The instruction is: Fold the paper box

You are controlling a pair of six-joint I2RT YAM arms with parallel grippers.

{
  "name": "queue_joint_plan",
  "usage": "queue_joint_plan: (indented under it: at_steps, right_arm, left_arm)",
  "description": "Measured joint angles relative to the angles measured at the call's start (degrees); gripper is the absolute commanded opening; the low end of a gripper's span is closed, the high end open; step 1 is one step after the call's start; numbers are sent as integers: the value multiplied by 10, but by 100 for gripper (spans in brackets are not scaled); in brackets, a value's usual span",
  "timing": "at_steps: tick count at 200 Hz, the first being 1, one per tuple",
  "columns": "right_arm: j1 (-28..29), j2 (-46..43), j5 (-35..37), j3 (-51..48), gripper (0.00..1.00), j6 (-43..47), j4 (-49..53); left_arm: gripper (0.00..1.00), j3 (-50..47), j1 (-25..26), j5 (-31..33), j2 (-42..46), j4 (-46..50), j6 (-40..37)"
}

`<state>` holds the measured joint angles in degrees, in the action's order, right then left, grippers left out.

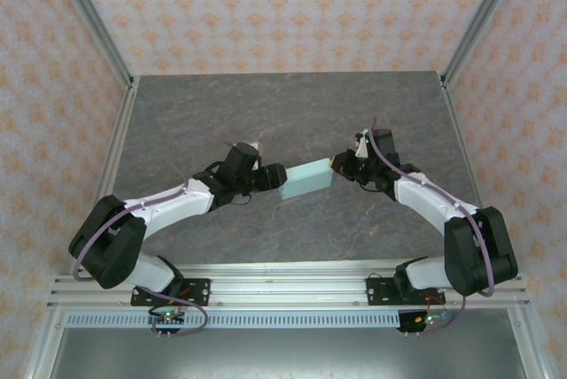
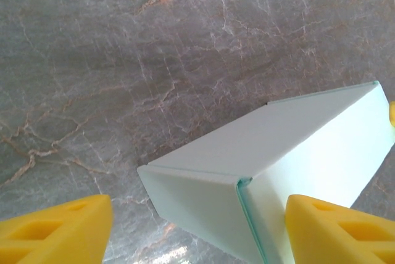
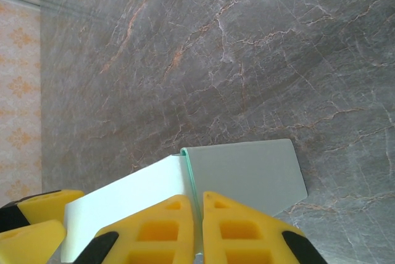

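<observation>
Top external view: the pale mint-blue paper box (image 1: 306,181), folded into a long rectangular shape, sits slantwise at the middle of the grey marble-patterned tabletop (image 1: 266,104) and spans the gap between the two arms. The left gripper (image 1: 271,177) meets the box's lower-left end, and the right gripper (image 1: 339,166) meets its upper-right end. Orange-patterned wall panels (image 1: 266,7) enclose the table on three sides.

Left wrist view: the left gripper (image 2: 199,218) stands spread, with its yellow fingers (image 2: 58,230) wide to either side of the box's near end. The finger at the left of this view is clear of the card, with bare tabletop between them. The other finger sits just beside the box's long side, and it cannot be told whether they touch. The end panel (image 2: 191,205) closes this end, and a thin green edge shows at its corner.

Right wrist view: the right gripper (image 3: 196,201) is pressed together, pinching the thin card edge where the box's white face meets a shaded flap (image 3: 247,177) that juts out over the tabletop. Whether the box rests on the surface or hangs just above it cannot be told.
</observation>
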<state>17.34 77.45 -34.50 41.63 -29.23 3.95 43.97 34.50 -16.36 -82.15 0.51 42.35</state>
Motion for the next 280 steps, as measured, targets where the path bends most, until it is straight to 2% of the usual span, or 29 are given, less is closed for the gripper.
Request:
queue_joint_plan:
  at_steps: [39,60,127,174,223,280]
  right_arm:
    - [2,-1,3,2,8,-2,4]
    - [2,-1,3,2,8,-2,6]
    - [2,10,12,13,8,10,12]
    - [-9,37,18,30,8,52,13]
    - [-11,45,35,30,7,70,8]
    - [-14,53,26,13,7,61,-39]
  left_arm:
    - [76,-19,0,-13,16,-8,14]
    - [72,-31,0,-17,24,-15,22]
    - [38,-49,0,-45,8,-89,42]
    - [24,-79,0,-56,-24,-184,42]
    - [22,-88,-5,-54,-50,-255,34]
    - [24,-58,-5,-25,-37,-201,14]
